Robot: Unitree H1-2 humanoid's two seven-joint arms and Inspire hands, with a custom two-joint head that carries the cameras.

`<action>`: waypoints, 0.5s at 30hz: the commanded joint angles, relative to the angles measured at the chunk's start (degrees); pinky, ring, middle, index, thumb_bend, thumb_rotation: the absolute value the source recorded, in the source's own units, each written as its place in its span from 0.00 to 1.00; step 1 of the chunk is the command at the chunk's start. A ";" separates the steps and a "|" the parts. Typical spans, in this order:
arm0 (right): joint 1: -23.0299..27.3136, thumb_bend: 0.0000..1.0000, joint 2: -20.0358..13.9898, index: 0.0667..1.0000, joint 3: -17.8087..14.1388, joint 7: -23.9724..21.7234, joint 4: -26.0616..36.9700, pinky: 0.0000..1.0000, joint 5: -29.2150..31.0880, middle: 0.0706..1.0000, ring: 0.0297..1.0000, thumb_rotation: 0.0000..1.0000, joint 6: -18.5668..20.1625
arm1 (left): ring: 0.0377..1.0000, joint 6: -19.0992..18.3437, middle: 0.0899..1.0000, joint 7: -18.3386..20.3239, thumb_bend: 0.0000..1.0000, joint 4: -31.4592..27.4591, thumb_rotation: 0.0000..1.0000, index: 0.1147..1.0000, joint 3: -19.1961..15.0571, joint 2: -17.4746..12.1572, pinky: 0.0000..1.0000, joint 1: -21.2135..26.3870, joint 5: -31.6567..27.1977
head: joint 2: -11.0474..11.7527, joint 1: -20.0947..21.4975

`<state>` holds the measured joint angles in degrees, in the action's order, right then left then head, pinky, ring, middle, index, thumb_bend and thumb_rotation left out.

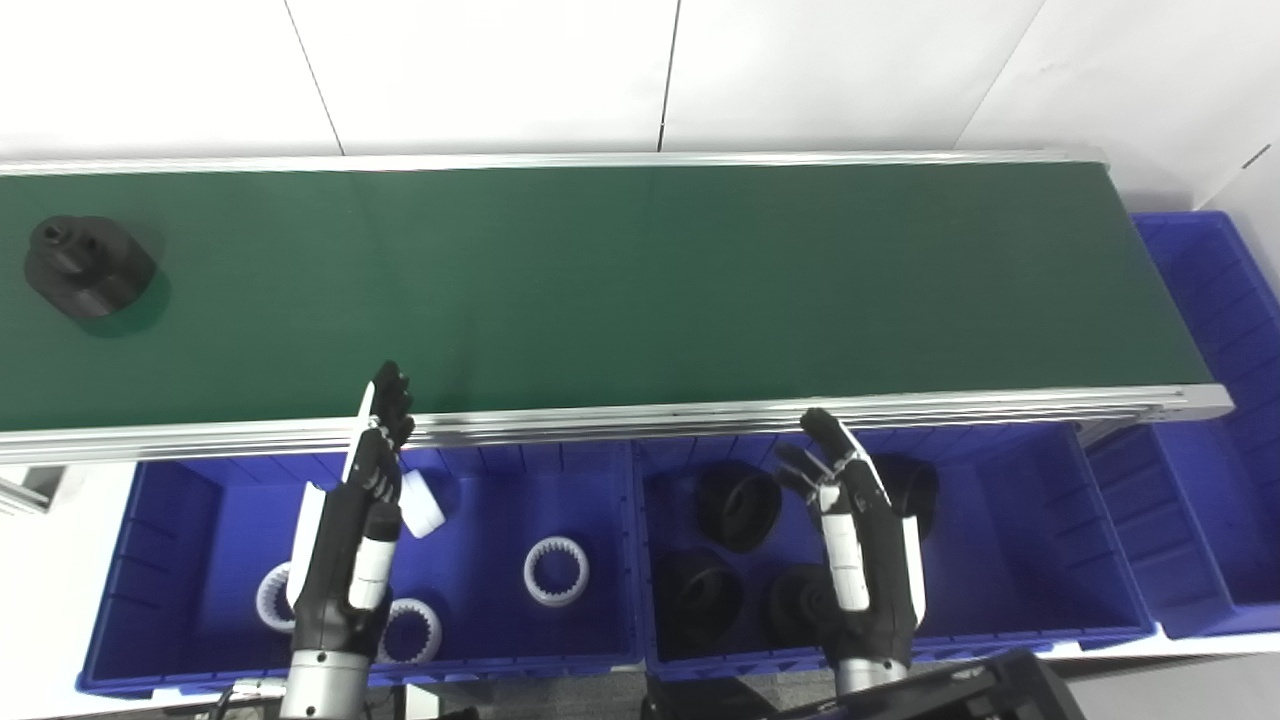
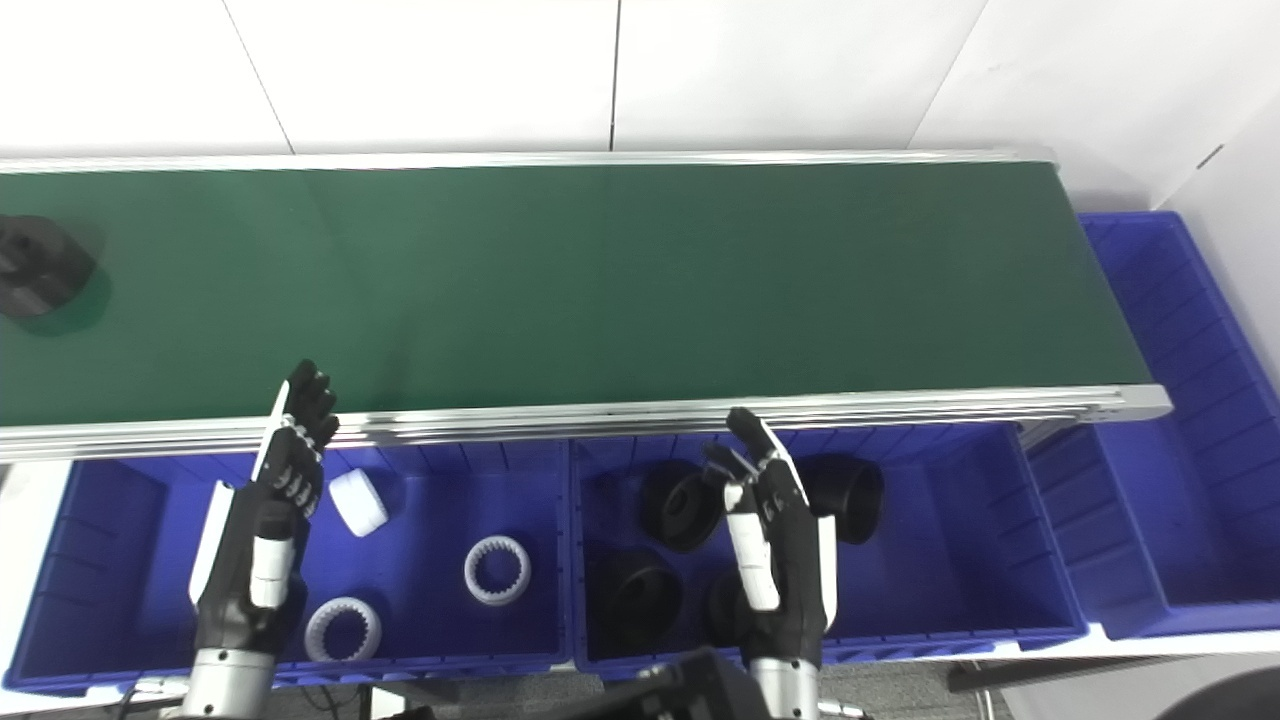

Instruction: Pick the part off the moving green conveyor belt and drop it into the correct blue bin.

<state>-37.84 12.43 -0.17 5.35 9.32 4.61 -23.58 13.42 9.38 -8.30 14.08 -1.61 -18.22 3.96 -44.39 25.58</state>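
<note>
White wall panels behind, white floor at the edges. Green belt [image 1: 640,290] across the whole width, framed in silver rails, running left to right. Black part [image 1: 88,265] on the belt at the far left, upright, a smaller hub on top, well apart from both hands.

Three blue bins along the near and right sides. Left bin [image 1: 160,560] under the near rail: white toothed rings [image 1: 555,571] lying flat on its floor, one near the middle, one at the front [image 2: 343,629], another partly hidden behind the left arm; also a white cylinder [image 2: 358,501], tilted, just beside the left hand's fingers. Middle bin [image 1: 1050,540] alongside it: several black parts [image 1: 738,508], one toward the back, one [image 2: 845,497] at the back right, partly behind the right hand, two more at the front. End bin [image 1: 1215,330] at the belt's right end, nothing visible inside.

Left hand [image 1: 360,520] raised over the left bin, fingers straight and apart, pointing toward the belt, tips over the near rail, holding nothing. Right hand [image 1: 860,540] raised over the middle bin, fingers spread and slightly curled, also holding nothing, one tip at the rail.
</note>
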 commanded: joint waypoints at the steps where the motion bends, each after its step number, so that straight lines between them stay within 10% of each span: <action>1: -1.44 0.77 1.20 0.82 -0.94 -2.61 0.78 0.75 1.12 0.86 0.78 0.79 -3.35 | 1.00 3.26 1.00 -0.67 0.83 -0.11 0.98 1.00 0.09 0.24 1.00 -0.36 -0.09 | 0.34 -0.15; 15: -3.52 0.78 4.38 0.82 -3.85 -8.93 0.15 0.76 0.53 0.88 0.79 0.80 -3.35 | 1.00 4.79 1.00 -0.08 0.80 0.47 0.97 1.00 0.22 -1.16 1.00 -1.87 0.36 | 3.05 0.45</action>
<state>-40.33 13.94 -3.94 -2.61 9.00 5.62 -23.59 15.75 9.54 -6.99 14.13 -2.94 -20.04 4.02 -41.75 26.10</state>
